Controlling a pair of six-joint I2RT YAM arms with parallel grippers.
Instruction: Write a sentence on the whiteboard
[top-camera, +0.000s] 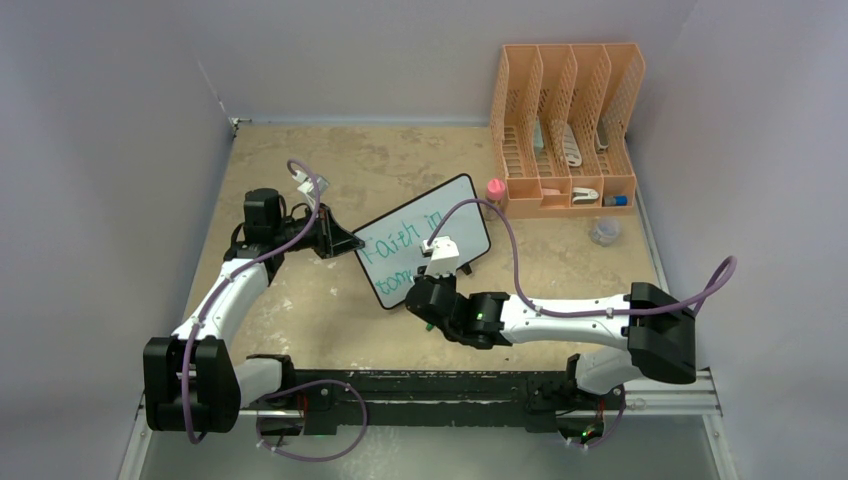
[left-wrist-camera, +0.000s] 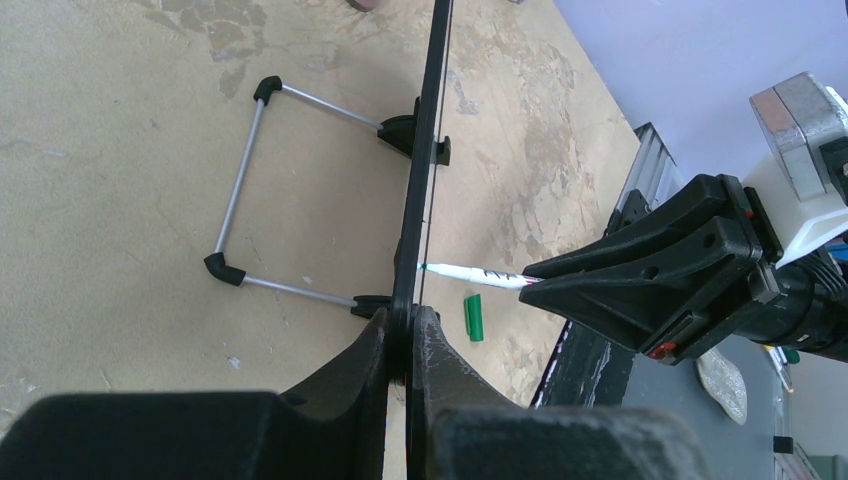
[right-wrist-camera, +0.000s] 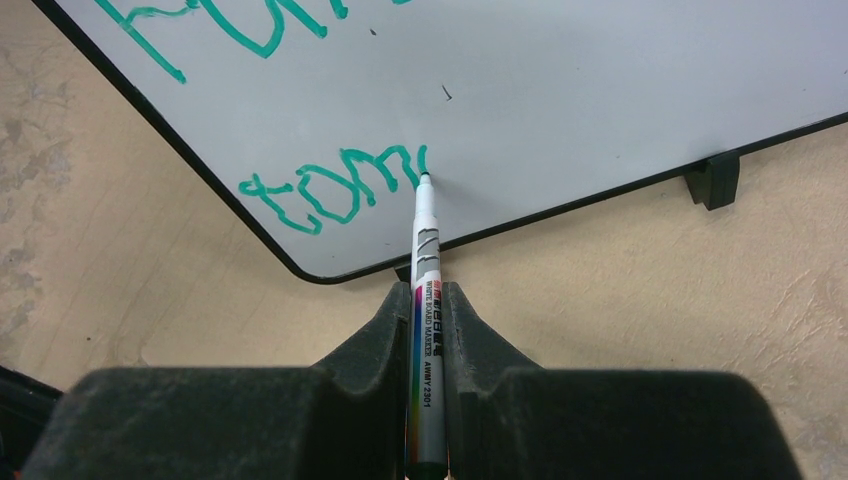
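The whiteboard (top-camera: 448, 212) stands tilted on the table, edge-on in the left wrist view (left-wrist-camera: 428, 140). My left gripper (top-camera: 343, 243) is shut on its left edge, and its fingers (left-wrist-camera: 375, 345) pinch the black frame. My right gripper (top-camera: 424, 293) is shut on a white marker (right-wrist-camera: 424, 235). The marker's tip touches the board (right-wrist-camera: 600, 90) at the end of the second line. The sentence (right-wrist-camera: 335, 188) is in green and reads "Faith in" above "tom" (top-camera: 398, 250). From the side, the marker (left-wrist-camera: 470, 274) meets the board face.
A green marker cap (left-wrist-camera: 474, 317) lies on the table in front of the board. The board's wire stand (left-wrist-camera: 240, 190) props it from behind. An orange file rack (top-camera: 565, 120) is at the back right, with a pink-capped bottle (top-camera: 495, 188) and a small clear jar (top-camera: 604, 232) near it.
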